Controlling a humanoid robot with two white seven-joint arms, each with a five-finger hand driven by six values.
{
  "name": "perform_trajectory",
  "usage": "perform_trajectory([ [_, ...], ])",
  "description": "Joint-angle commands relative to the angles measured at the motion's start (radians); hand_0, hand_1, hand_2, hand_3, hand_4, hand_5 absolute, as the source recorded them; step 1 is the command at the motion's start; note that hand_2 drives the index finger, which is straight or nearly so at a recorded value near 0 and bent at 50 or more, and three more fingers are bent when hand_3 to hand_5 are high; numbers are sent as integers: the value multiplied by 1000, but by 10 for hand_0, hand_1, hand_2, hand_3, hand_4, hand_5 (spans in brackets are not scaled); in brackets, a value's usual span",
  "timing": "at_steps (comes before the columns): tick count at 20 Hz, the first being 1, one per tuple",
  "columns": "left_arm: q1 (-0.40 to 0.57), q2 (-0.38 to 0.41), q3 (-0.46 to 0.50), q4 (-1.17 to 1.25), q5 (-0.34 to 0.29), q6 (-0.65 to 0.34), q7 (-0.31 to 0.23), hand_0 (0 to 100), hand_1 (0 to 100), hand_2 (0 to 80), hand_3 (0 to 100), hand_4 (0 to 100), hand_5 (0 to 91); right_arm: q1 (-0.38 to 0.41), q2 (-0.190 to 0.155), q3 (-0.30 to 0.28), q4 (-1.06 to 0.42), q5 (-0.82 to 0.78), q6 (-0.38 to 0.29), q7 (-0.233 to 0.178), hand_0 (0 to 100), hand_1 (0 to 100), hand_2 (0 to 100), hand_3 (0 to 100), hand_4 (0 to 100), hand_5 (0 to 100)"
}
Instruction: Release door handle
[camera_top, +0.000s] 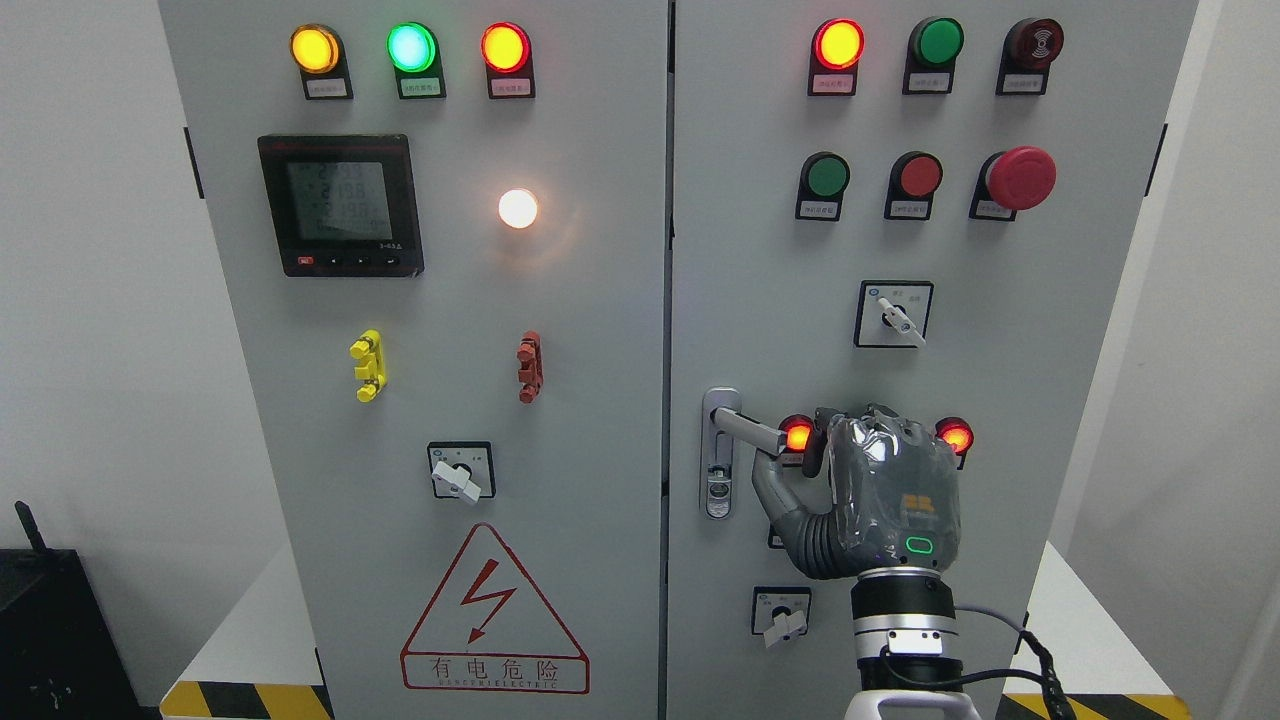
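Note:
The silver door handle (752, 430) sticks out to the right from its lock plate (720, 470) on the right cabinet door (760, 250). My right hand (800, 460) is raised in front of the door, just right of the handle's tip. Its thumb (768, 482) reaches left underneath the handle. The other fingers (868, 422) bend loosely toward the door beside the tip, not around it, and the tip shows free. The left arm is out of view.
Lit red lamps (798, 436) (955, 437) flank the hand. A rotary switch (783, 615) sits below it and another rotary switch (895, 315) above. The left door (450, 300) carries a meter (340, 205), lamps and a warning triangle (492, 615). A black box (50, 630) stands lower left.

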Motion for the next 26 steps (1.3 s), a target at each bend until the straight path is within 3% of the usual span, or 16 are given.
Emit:
perform_trajectory([
  [1,0,0,0,0,0,-1,-1,0,0,45,104,4,0,-3,0,-2,-5,-1,0,1,462,411,757,952,719,655],
  [26,0,0,0,0,0,1,-1,0,0,45,106,4,0,-5,0,-3,-5,-2,0,-1,472,399,758,950,718,652],
])
